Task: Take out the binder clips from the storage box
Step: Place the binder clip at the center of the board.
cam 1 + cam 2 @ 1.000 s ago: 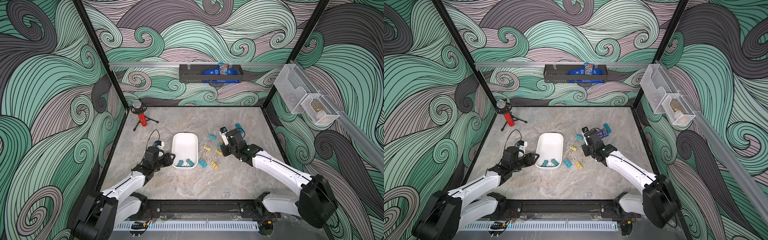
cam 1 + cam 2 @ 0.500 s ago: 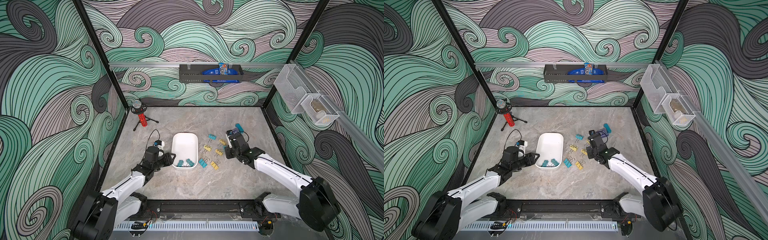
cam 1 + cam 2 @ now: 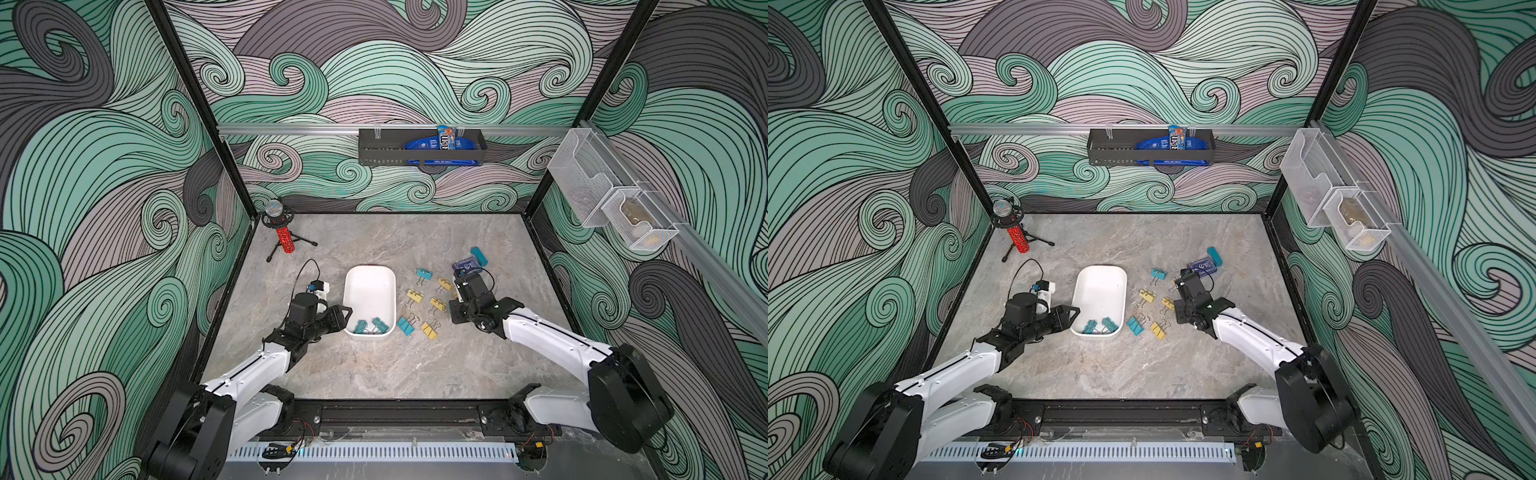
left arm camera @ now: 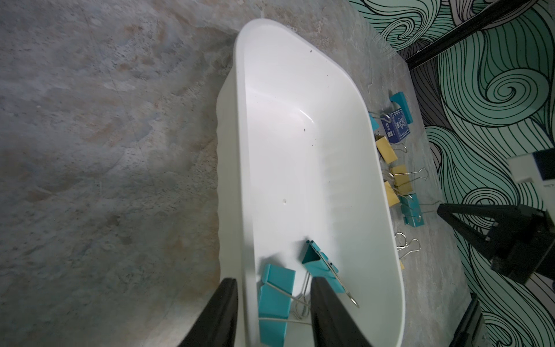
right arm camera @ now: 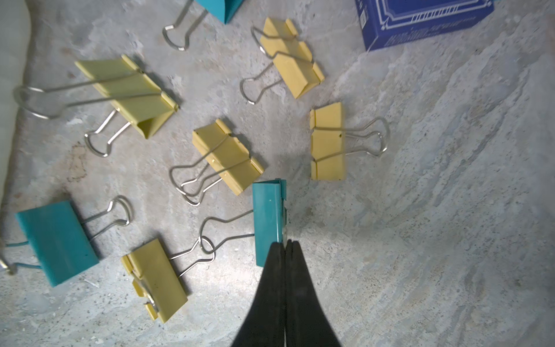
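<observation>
We start at the right gripper (image 5: 284, 245). Its fingers are pressed together and empty, above a teal clip (image 5: 268, 222). The clip body lies just beyond the fingertips, with one wire handle pointing away from them. Around it, on the table (image 5: 435, 210), lie the loose clips (image 5: 228, 156), five pale yellow and two teal. The card box (image 5: 420, 18) lies near them. It is dark blue with a white ornamental border, and we cannot read its print.

The left gripper (image 4: 274, 281) is spread. One finger stands outside the wall of the storage box (image 4: 285, 135) and the other stands inside it. Two boxed clips (image 4: 276, 297), both teal, lie at that end of the box. One is between the fingers and the other is just beside the inner finger.

In both top views the right gripper's body hides the clip near its fingertips, but both wrist views show it. The top views place the loose clips between the storage box and the right gripper. They also show the rack (image 3: 382, 149) on the back wall. It holds a blue packet (image 3: 446, 138) whose letters look like "m&m".
</observation>
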Controlling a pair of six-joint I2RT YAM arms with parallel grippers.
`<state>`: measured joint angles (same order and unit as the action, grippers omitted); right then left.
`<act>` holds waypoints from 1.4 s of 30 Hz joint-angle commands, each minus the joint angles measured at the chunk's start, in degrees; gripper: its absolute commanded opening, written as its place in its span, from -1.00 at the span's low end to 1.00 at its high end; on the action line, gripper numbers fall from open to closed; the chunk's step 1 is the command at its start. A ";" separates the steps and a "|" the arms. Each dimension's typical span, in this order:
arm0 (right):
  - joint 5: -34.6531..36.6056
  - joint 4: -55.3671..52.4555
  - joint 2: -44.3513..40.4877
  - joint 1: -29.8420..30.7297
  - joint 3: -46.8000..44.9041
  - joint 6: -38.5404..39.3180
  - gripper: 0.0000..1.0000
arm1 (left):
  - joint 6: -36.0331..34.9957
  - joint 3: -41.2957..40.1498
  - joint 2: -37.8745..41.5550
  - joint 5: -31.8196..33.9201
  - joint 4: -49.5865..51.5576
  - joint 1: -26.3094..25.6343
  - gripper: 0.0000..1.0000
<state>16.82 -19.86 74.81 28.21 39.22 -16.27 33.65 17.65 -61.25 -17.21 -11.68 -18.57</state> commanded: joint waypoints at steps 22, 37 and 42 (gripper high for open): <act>-2.05 -0.12 -0.36 0.32 -1.17 -2.45 -0.76 | 0.21 -0.93 0.25 -1.33 -2.08 -0.41 -0.14; -3.37 -0.73 -4.04 0.74 -0.28 -1.83 -0.57 | 0.19 -0.95 0.82 -0.81 -1.24 -0.41 -0.14; -5.36 -0.99 -4.13 1.85 1.08 -1.74 -0.53 | 0.19 -0.89 0.87 -0.63 -1.07 -0.38 -0.14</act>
<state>13.32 -19.94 71.40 29.06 38.72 -18.22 33.67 17.02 -61.25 -17.47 -12.78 -18.57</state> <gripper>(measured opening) 0.233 0.431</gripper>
